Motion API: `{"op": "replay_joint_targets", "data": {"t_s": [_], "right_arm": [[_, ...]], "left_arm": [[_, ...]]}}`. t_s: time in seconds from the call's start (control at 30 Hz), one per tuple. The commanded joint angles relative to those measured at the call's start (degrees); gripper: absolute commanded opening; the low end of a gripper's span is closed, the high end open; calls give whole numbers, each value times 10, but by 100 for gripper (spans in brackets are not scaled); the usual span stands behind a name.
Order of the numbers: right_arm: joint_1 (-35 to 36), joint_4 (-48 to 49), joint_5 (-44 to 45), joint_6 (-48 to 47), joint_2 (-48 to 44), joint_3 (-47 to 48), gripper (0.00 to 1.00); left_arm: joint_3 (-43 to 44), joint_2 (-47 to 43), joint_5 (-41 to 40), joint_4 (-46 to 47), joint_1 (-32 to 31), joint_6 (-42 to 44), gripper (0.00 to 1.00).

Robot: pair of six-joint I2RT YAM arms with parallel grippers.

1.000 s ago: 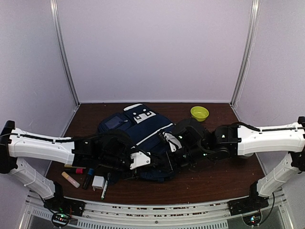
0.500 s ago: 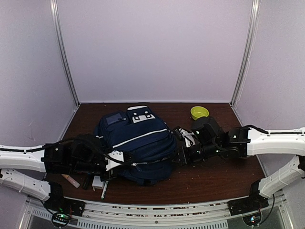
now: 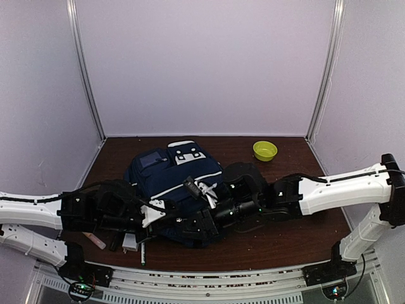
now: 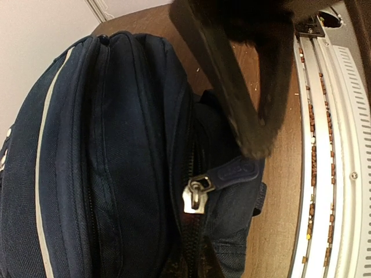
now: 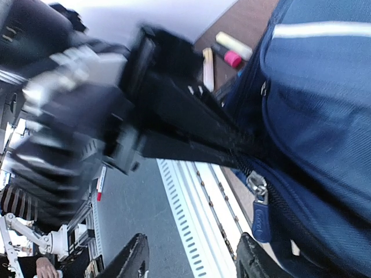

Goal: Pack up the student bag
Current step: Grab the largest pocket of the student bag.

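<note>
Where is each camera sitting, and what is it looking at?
Top camera: high up behind the robot, looking down at the table. It shows the left arm, the right arm and the backpack.
Left wrist camera: on the left arm, looking down at the backpack's zipper pull. The left gripper shows at the top.
Right wrist camera: on the right arm, looking past the backpack at the left gripper. The right gripper shows at the bottom.
Shared: all three see the backpack.
</note>
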Motion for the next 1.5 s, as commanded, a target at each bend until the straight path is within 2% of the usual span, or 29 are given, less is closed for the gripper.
{"op": "replay_joint_targets", "data": {"t_s": [0.0,0.23,0.6,1.07,1.47], "right_arm": [[7,40,-11,-5,21,11,55],[-1,37,-11,-11,31,2,57],[-31,-1,-24,-48,-21,-38,56],[-40,-7,-60,-63,2,-39,57],[-65,31,-94,-52,13,-59,57]], "left_arm": [[17,-22,32,133,-2,-28,0],[5,-35,36,143,-2,-34,0],[7,-33,36,146,-2,-35,0],[12,-33,33,138,-2,-36,0],[19,-31,37,136,-2,-33,0]]}}
